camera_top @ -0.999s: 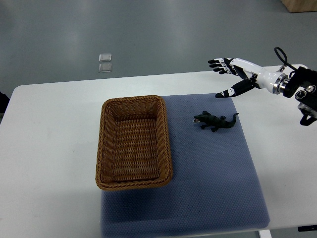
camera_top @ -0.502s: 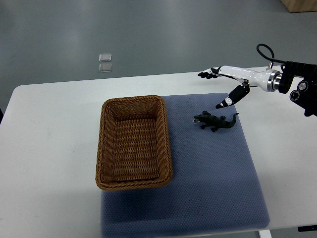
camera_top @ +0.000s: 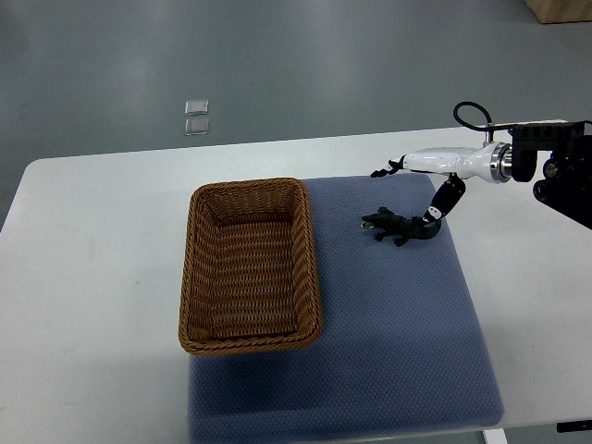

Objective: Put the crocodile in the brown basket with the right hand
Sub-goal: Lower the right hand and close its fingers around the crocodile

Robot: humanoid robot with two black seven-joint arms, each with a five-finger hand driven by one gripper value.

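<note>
A small dark green crocodile [camera_top: 400, 227] lies on the blue mat [camera_top: 388, 314], head toward the brown wicker basket [camera_top: 250, 266] at its left. My right hand [camera_top: 407, 190] comes in from the right edge and hovers just above the crocodile, fingers spread. The thumb tip [camera_top: 433, 215] is down by the crocodile's tail and the fingertips [camera_top: 379, 172] reach past its far side. Nothing is held. The basket has nothing in it. The left arm does not show.
The white table [camera_top: 92, 277] carries the mat and basket. Two small clear squares [camera_top: 195, 116] lie on the grey floor beyond the table's far edge. A wooden corner [camera_top: 560, 9] shows at top right.
My right hand has dropped and moved left toward the crocodile, rotating so the thumb now points down at its tail. The crocodile and basket have not moved.
</note>
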